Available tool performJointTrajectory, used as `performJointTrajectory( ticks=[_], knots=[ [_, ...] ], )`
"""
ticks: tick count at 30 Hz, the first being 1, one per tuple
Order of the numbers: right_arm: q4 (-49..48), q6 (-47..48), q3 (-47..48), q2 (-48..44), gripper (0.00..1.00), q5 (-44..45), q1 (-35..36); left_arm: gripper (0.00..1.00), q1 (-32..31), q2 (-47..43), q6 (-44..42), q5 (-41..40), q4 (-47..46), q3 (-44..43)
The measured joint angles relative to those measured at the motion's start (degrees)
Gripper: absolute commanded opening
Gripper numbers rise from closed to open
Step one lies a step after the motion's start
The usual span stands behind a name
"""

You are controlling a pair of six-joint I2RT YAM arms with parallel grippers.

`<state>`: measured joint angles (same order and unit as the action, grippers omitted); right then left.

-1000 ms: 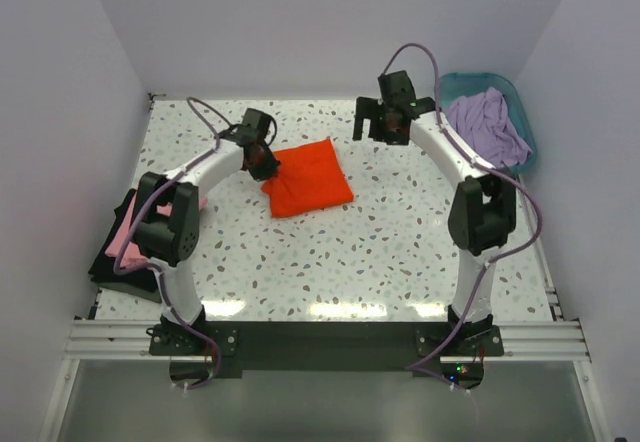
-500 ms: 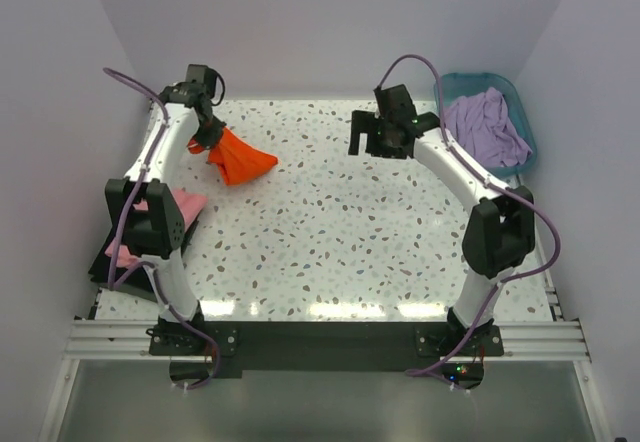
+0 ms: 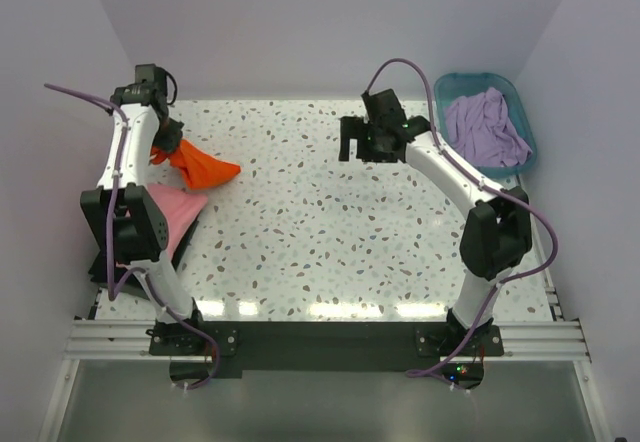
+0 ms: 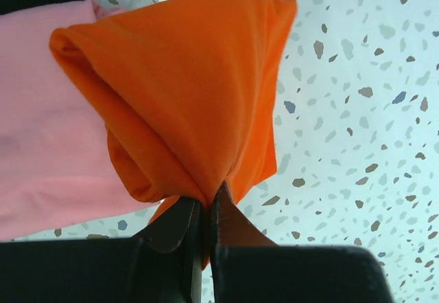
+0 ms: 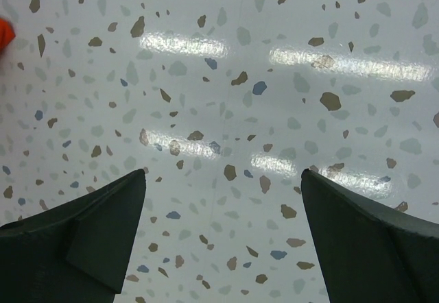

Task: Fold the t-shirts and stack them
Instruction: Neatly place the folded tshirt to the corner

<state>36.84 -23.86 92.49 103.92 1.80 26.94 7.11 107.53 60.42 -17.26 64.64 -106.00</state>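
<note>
My left gripper [image 3: 160,154] is shut on the folded orange t-shirt [image 3: 203,168] and holds it at the table's far left, beside the pink t-shirt [image 3: 165,212], which lies on the black t-shirt [image 3: 105,262]. In the left wrist view the orange t-shirt [image 4: 185,90] hangs bunched from my pinched fingertips [image 4: 180,217], with the pink t-shirt [image 4: 48,131] under it at the left. The lavender t-shirt [image 3: 487,127] lies crumpled in the teal basket [image 3: 465,84]. My right gripper [image 3: 357,140] is open and empty above bare table; its wrist view shows its fingers [image 5: 103,221] spread wide.
The teal basket stands at the table's far right corner. White walls close in the table on the left, back and right. The speckled tabletop [image 3: 330,232] lies between the two arms.
My left gripper has carried the orange t-shirt from the table's middle to the far left, by the pink and black stack. My right gripper has drifted slightly left and stayed open.
</note>
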Motion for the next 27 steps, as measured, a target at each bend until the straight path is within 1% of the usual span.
performJointTrajectory(
  ticks=[6, 13, 27],
  knots=[
    [0.0, -0.17, 0.0, 0.0, 0.99, 0.02, 0.83, 0.0, 2.21, -2.32, -0.17, 0.96, 0.9, -1.14],
    [0.0, -0.2, 0.0, 0.0, 0.99, 0.04, 1.55, 0.0, 3.34, -3.15, -1.53, 1.73, 1.88, -5.49],
    [0.04, -0.57, 0.0, -0.24, 0.99, 0.24, 2.32, 0.0, 6.54, -7.43, -4.55, 3.69, 3.96, -7.06]
  ],
)
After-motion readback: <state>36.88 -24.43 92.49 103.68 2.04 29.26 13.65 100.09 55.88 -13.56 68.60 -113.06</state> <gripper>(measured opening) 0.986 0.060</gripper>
